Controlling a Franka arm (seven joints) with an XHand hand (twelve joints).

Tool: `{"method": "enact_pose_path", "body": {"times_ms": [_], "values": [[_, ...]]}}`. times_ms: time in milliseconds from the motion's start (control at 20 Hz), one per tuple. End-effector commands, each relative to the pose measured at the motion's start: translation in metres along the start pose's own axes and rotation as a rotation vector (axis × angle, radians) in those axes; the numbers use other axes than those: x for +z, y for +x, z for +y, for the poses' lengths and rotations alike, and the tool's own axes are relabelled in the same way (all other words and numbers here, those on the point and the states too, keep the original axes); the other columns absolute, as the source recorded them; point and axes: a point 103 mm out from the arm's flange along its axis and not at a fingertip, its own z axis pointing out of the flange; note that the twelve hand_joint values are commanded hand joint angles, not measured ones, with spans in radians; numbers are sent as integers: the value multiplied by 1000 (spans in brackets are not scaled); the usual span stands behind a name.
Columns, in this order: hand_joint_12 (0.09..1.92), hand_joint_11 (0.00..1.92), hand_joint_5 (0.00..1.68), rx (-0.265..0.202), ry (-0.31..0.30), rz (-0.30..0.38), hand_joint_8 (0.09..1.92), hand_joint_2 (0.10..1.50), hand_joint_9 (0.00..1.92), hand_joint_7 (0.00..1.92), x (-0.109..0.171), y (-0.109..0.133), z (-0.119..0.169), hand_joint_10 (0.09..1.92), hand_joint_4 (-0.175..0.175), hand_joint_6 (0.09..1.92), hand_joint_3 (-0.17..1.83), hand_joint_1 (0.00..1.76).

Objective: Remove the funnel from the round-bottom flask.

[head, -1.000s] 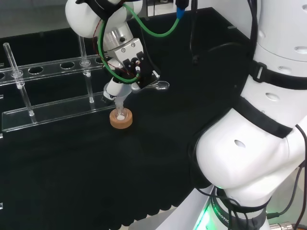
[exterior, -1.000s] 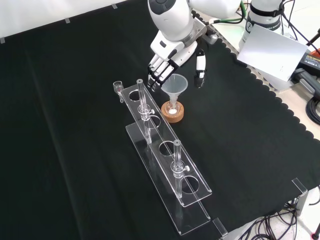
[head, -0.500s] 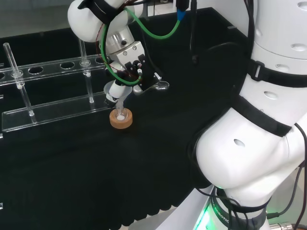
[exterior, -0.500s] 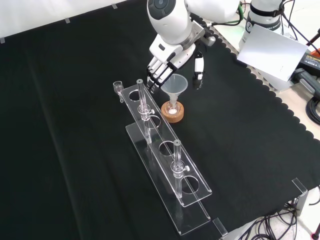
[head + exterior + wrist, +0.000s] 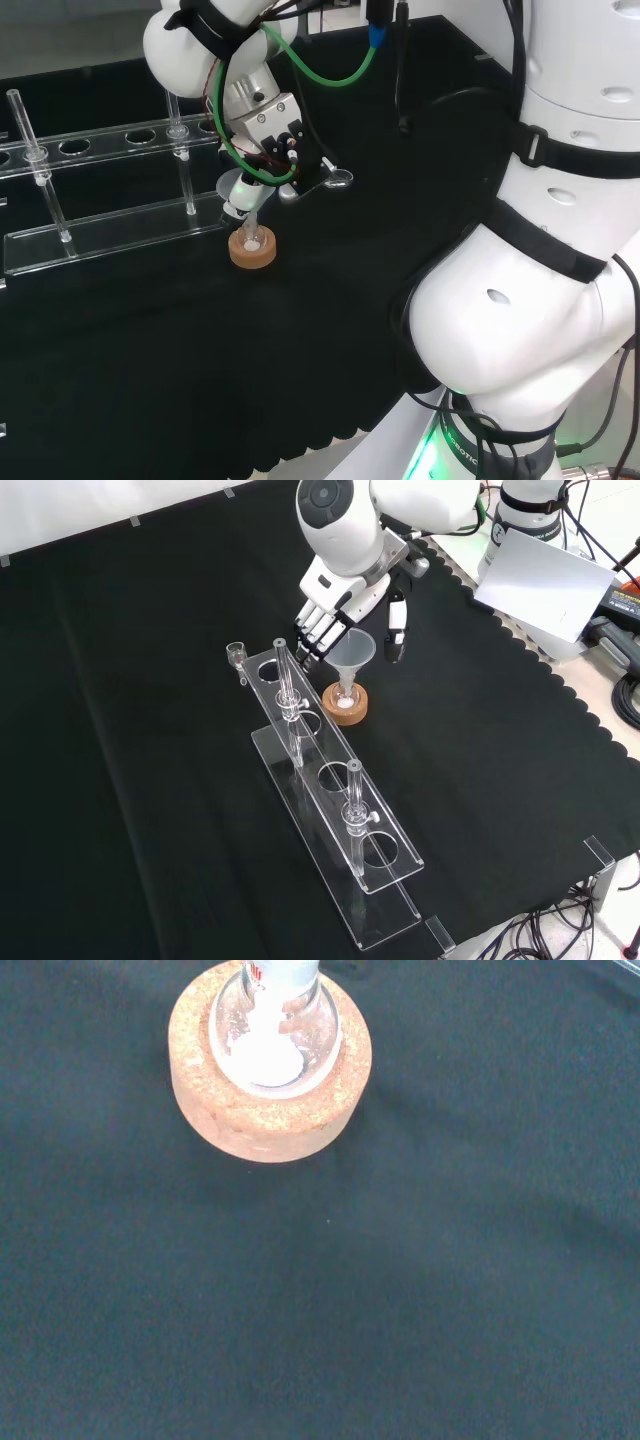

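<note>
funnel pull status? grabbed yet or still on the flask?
Done: the robot hand is at the funnel, fingers on one side of the cone and thumb on the other. In hand: closing the grasp; contact is unclear. Left: lifting it out, since the funnel's stem sits in the round-bottom flask on its cork ring.

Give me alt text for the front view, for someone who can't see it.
A robot hand reaches down from the top, fingers on one side and thumb on the other of a clear funnel that sits in a small round-bottom flask on a cork ring. A clear test-tube rack stands beside them on black cloth.
</note>
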Motion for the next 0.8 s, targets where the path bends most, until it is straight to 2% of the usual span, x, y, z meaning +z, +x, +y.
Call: {"method": "enact_pose_path", "body": {"times_ms": [50,250,550,800], "values": [[1504,225,25,3,-3,-11,386,772,206,0,1,-1,2,817,-45,87,-36,548],[1498,229,44,11,5,-19,440,773,263,0,4,-3,5,783,-48,87,-32,556],[1487,248,128,17,12,-23,646,795,408,15,7,-4,6,709,-50,87,-21,602],[1460,292,244,36,-52,-44,699,827,575,181,5,-3,6,619,-52,87,-8,640]]}}
